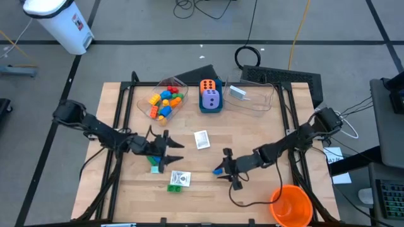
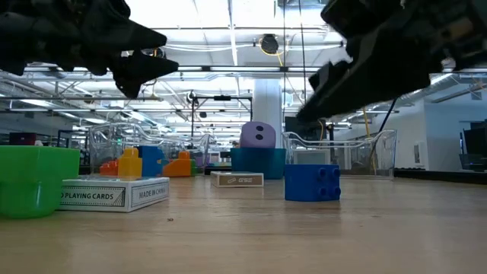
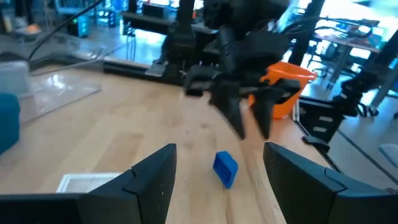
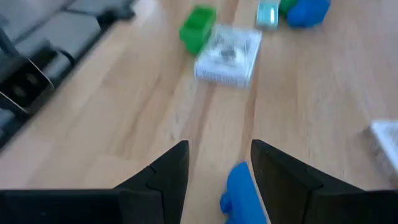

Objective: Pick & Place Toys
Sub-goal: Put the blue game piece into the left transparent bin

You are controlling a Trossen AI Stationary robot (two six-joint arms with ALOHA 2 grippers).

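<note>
- Hovering low over the table, the right gripper has its jaws partly apart and holding nothing; a blue brick lies on the wood between its fingertips, nearer one finger, and seemingly not touching either, though the wrist view is blurred there.
- From the high view that brick shows as a small blue spot just at the gripper's tip; in the low view it rests flat on the table with the dark gripper above it.
- The left gripper hangs above the table's left half, jaws moderately open and empty; its wrist view looks between its fingers toward the blue brick, which lies well ahead of them, under the other arm.
- Just below the left gripper in the high view lie a green and blue cluster of bricks; farther toward the front edge sit a card box and a green brick touching it.
- A second white card box lies near the table's middle.
- At the back, a clear tub holds many coloured bricks; beside it a blue box carries an orange die and a purple die.
- Another clear tub stands to its right, and an orange cup sits at the front right corner.
</note>
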